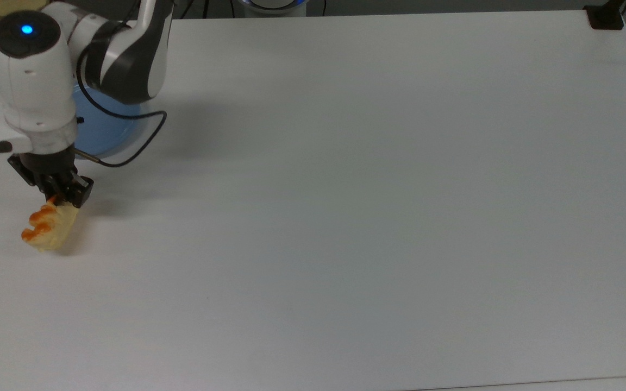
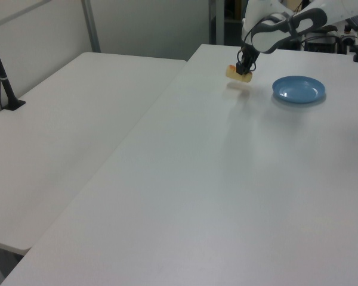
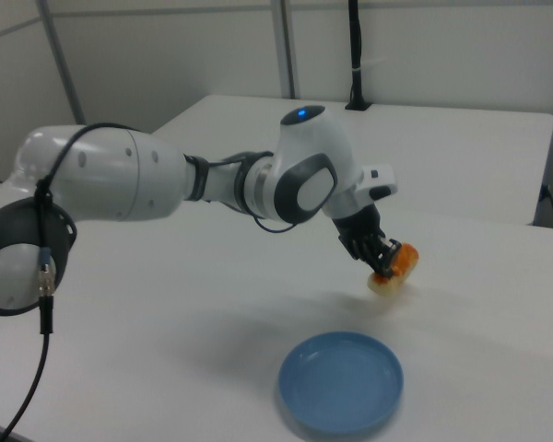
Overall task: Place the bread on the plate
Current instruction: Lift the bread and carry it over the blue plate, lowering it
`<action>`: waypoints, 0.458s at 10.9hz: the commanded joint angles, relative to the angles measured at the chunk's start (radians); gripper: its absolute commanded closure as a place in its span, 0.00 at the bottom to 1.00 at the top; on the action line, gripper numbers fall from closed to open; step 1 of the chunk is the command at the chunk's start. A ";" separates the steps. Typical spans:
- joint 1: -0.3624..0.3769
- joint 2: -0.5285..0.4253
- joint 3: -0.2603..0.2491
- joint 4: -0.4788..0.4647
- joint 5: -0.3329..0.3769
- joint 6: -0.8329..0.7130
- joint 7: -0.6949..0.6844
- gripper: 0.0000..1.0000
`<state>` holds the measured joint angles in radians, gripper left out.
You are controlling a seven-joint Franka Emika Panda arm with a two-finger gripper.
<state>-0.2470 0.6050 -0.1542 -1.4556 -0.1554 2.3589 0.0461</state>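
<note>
the gripper (image 1: 62, 196) is seen at the left edge of the top view, closed narrowly on one end of the bread (image 1: 45, 228), which hangs from the fingers and slants down toward the lower left of the frame. in the left view the bread (image 2: 234, 72) is held clear of the white table (image 2: 227, 179), with its shadow lying on the surface just below it, near the upper middle of the frame; the gripper (image 2: 244, 68) is clamped on its right end. in the right view the gripper (image 3: 380, 265) grips the loaf (image 3: 393, 272) at the right of centre, orange ridges turned up and to the right, the pale underside tilted toward the table. the plate (image 1: 101, 127) is partly covered by the arm (image 1: 123, 60) in the upper left of the top view. in the left view the plate (image 2: 298, 89) lies flat on the table to the right of the bread and apart from it. in the right view the plate (image 3: 341, 382) sits at the lower middle of the frame, below the bread and apart from it. a black cable (image 1: 128, 152) is looped beside the wrist in the top view.
</note>
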 commanded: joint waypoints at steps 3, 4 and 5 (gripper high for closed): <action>0.005 -0.327 0.001 -0.254 0.011 -0.320 -0.322 1.00; 0.005 -0.364 0.001 -0.308 0.011 -0.343 -0.348 1.00; 0.005 -0.370 -0.001 -0.353 0.008 -0.357 -0.363 1.00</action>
<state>-0.2473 0.3388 -0.1546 -1.6236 -0.1532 2.0174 -0.2438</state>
